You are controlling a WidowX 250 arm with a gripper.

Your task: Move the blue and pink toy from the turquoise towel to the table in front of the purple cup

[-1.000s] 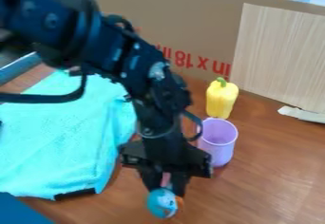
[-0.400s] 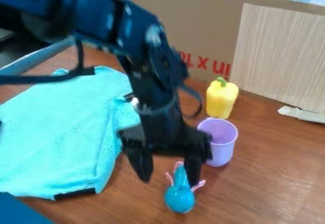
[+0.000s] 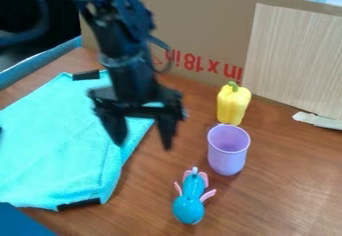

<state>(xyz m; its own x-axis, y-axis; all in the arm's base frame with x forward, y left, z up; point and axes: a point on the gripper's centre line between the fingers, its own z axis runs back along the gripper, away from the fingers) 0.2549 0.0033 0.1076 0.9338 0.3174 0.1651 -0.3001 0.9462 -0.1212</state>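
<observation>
Overhead, the open claw [image 3: 145,142] hangs empty — blue toy [image 3: 190,200] on the surface [image 3: 287,180], near the purple cup [image 3: 228,152].

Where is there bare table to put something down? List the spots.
Widest: right of the purple cup and blue toy, below the white strip. Narrower: between the turquoise towel and the toy. Crowded: around the cup, the yellow pepper close behind; also the towel's right edge, under the gripper.

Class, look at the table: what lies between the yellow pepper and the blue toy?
In the camera view, the purple cup stands between the yellow pepper and the blue toy.
</observation>
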